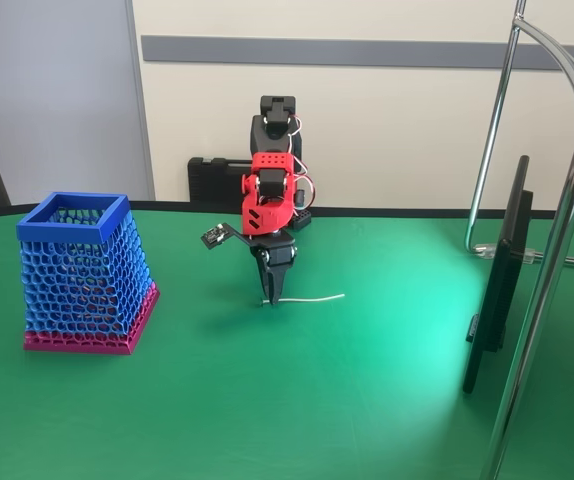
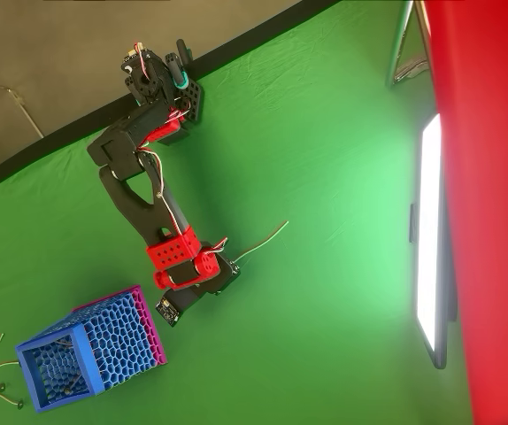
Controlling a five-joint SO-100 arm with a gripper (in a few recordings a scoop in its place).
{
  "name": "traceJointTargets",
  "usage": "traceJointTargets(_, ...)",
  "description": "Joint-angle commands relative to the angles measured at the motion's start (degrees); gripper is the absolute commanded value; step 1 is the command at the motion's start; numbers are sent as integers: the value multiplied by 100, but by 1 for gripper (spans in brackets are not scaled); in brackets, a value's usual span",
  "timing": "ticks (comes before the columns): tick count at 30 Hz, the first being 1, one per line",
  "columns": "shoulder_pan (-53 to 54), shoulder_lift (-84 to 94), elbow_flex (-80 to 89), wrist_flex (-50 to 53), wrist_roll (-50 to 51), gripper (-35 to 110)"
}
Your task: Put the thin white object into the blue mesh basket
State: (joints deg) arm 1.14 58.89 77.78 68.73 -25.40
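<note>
Honeycomb blue mesh basket (image 1: 85,272) — end effector (image 1: 270,297) closing on thin white object (image 1: 312,298)

Lab or office, green table (image 1: 367,400), monitor (image 1: 502,280), metal stand (image 1: 557,250)

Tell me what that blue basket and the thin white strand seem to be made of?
The basket looks like matte plastic, possibly 3D-printed: honeycomb mesh walls, a solid blue rim and a pink base band. The white strand lying on the green table looks like thin wire or a plastic straw; it is slightly curved and too fine to tell which.
</note>
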Motion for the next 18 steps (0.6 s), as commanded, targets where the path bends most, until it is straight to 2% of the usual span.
traceJointTargets(1, 53, -26, -290, 123, -53, 14)
traceJointTargets(18, 272, -220, -844, 492, -387, 1)
